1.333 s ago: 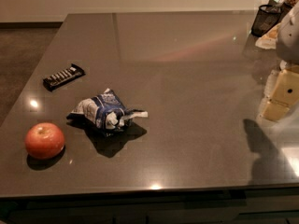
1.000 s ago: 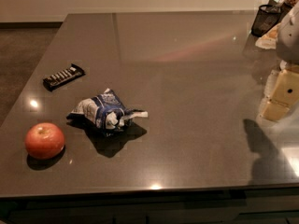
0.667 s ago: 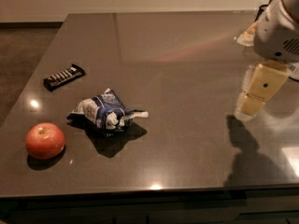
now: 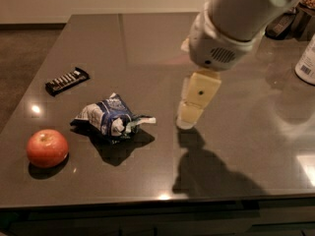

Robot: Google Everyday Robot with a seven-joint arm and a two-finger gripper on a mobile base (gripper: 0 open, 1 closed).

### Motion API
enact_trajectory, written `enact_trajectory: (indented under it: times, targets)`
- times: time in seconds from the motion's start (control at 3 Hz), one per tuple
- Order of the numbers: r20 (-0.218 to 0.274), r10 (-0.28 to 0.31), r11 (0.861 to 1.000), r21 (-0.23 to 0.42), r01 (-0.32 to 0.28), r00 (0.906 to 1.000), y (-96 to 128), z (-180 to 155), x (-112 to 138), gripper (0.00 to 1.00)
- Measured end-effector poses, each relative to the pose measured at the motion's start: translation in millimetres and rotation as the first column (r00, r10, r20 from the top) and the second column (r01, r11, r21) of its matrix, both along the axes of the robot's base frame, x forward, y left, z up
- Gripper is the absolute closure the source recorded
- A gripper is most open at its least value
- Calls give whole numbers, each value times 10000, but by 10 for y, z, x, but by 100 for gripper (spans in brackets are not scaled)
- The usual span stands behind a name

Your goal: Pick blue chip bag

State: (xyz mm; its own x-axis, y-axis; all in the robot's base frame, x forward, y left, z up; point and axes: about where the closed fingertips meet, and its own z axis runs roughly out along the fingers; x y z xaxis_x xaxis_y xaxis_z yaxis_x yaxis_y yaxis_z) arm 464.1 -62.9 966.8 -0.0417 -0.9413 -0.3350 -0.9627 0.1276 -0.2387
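The blue chip bag lies crumpled on the dark table, left of centre, dark blue with white patches. My gripper hangs from the white arm over the middle of the table, fingers pointing down, just right of the bag and apart from it. It holds nothing.
A red apple sits near the front left edge. A flat black candy bar lies behind the bag at the left. A white bottle and dark objects stand at the far right. The table's front edge runs close below.
The arm has swung in from the right edge towards the middle of the table, bringing the gripper close to the bag's right side. The bag, apple and candy bar have not moved.
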Motion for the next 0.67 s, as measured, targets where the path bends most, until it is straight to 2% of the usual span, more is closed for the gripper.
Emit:
enact_trajectory:
  times: [0.33,0.67]
  targets:
    - [-143,1160,9932,85,-1159,9931,543,-197,-120,0]
    - [-283,2212,9752,-25,-2213,9748,969,-448,-256,0]
